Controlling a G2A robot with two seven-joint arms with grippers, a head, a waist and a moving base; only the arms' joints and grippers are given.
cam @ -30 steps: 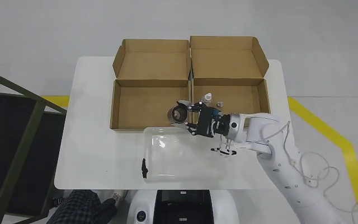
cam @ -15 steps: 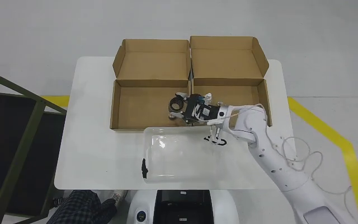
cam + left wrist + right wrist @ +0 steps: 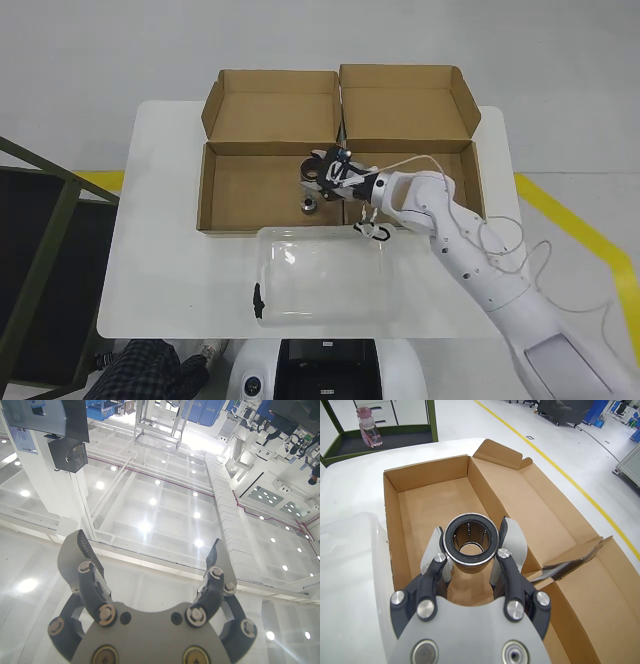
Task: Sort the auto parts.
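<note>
right gripper (image 3: 471,527): clamped on the bearing (image 3: 480,536), a finger on each side
bearing: between the fingers, over the left box (image 3: 427,505), near its wall beside the right box (image 3: 582,595)
left gripper (image 3: 148,539): wide open, empty, aimed at the ceiling

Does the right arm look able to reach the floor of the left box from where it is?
Probably yes. The right gripper, shut on the bearing, hangs above the left box. The box is open on top, and the floor ahead of the gripper looks bare.
</note>
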